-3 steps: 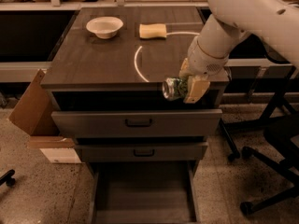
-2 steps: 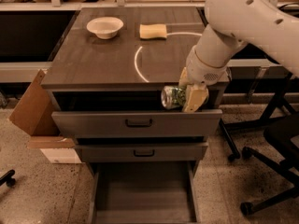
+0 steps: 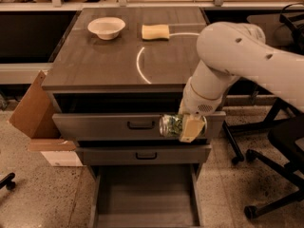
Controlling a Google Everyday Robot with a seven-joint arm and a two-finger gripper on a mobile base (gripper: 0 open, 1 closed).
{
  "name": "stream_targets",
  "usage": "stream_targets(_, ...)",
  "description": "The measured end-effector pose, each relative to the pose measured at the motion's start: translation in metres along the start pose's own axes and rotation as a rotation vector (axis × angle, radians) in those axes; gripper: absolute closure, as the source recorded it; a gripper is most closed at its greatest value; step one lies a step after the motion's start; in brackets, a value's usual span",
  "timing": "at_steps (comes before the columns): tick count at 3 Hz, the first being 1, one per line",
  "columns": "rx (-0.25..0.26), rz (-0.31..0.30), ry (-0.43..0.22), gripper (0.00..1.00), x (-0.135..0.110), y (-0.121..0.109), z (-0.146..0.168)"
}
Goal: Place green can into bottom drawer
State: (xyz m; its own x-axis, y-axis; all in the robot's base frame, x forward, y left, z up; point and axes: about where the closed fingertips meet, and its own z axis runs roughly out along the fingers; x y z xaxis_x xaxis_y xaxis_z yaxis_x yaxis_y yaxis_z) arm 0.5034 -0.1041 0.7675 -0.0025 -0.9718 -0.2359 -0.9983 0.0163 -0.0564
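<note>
My gripper (image 3: 183,126) is shut on the green can (image 3: 170,126), which lies sideways in it with its silver end facing left. It hangs in front of the top drawer's face, right of the dark handle (image 3: 141,125). The bottom drawer (image 3: 145,194) is pulled out below, a wide grey tray with a bare floor. The can is well above that floor and over its right half. My white arm (image 3: 228,61) reaches in from the right.
A white bowl (image 3: 106,27) and a yellow sponge (image 3: 155,31) sit at the back of the cabinet top (image 3: 95,63). A cardboard box (image 3: 35,110) leans at the left. Office chair legs (image 3: 270,175) stand at the right.
My gripper has carried the green can downward and slightly left, from the cabinet top's front edge to in front of the top drawer.
</note>
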Motion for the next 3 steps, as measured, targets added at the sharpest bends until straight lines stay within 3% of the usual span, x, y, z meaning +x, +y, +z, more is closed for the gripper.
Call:
stream_targets(1, -0.016, 0.058, -0.01, 1.0, 0.005, 0.024, 0.032)
stream_targets(3, 0.012, 0.168, -0.104, 1.0, 0.011, 0.056, 0.103)
